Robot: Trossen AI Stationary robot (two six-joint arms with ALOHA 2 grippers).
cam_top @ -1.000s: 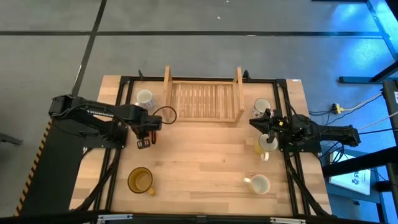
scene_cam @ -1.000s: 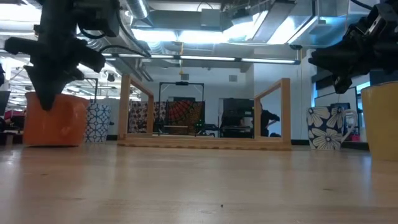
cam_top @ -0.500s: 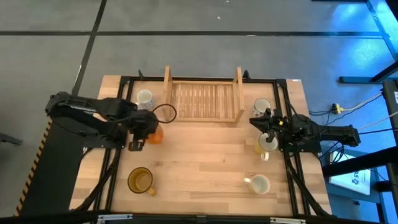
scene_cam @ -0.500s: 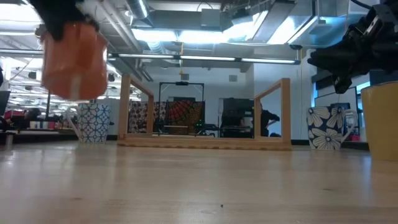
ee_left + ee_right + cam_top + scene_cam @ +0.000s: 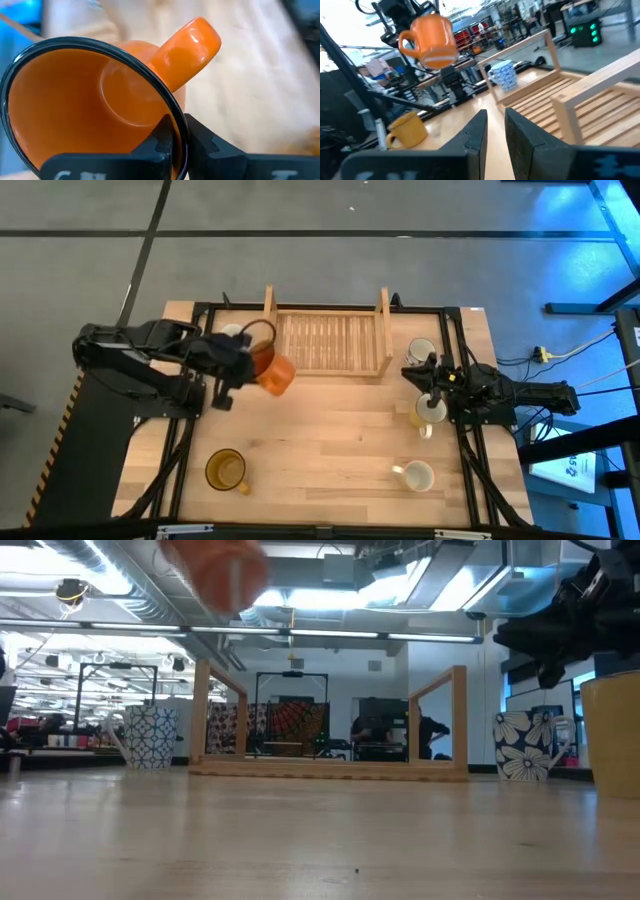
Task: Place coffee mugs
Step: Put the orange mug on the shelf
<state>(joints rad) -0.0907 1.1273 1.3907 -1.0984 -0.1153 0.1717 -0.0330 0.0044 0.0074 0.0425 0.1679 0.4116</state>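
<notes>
The left hand (image 5: pixel 243 362) is pinched tight on the rim of the orange mug with a handle (image 5: pixel 272 372) and holds it up in the air, tipped, just by the left end of the wooden tray with slats (image 5: pixel 328 343) at the far side of the wooden desk (image 5: pixel 330 440). This looks like the carrying step. Next, the mug likely needs to go over the tray, turn upright and come down gently before the hand lets go. The right hand (image 5: pixel 430 385) waits above a yellow-looking mug (image 5: pixel 428 412) on the right, its fingers nearly closed on nothing.
</notes>
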